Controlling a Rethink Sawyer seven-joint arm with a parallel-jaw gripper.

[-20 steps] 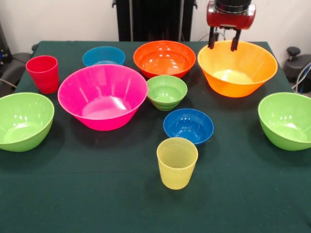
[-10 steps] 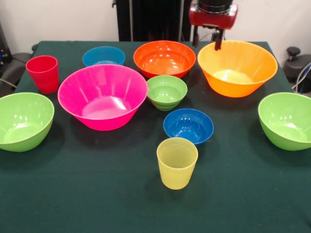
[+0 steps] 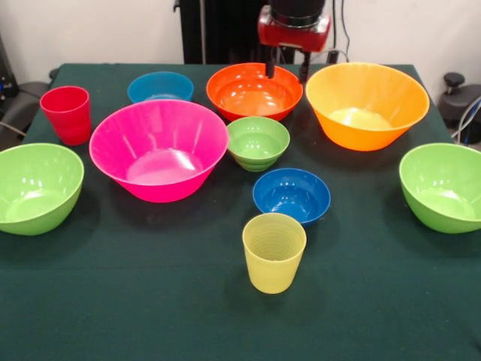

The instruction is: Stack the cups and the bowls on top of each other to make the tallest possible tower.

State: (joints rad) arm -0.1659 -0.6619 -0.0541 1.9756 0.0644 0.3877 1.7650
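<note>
End effector (image 3: 287,70) open, empty, above orange-red bowl (image 3: 254,91) far rim, beside yellow-orange bowl (image 3: 367,104).

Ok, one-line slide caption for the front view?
Nothing stacked yet: gripper, open, hangs over the orange-red bowl, with cups and bowls spread singly across the green table.
</note>
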